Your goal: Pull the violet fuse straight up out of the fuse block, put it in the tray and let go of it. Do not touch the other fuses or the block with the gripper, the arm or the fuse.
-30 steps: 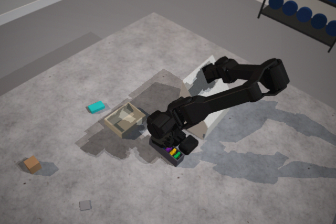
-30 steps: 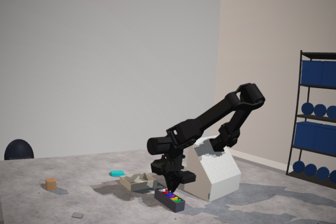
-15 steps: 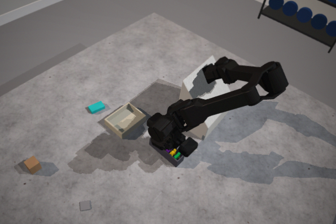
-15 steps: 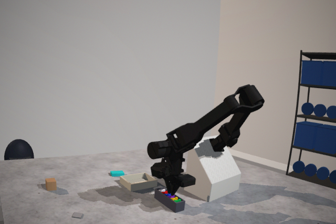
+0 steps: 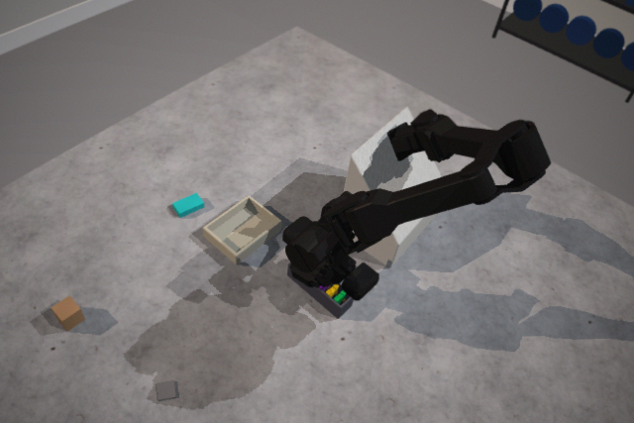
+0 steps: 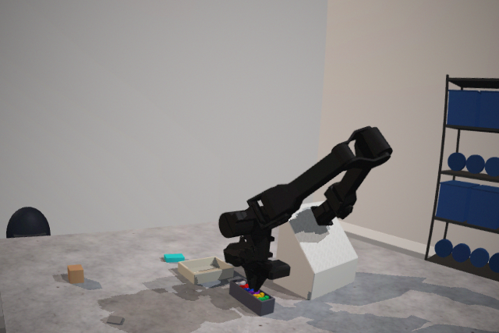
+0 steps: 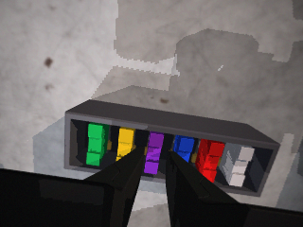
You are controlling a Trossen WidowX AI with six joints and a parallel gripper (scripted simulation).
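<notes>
Fuse block right of tray, gripper above.
</notes>
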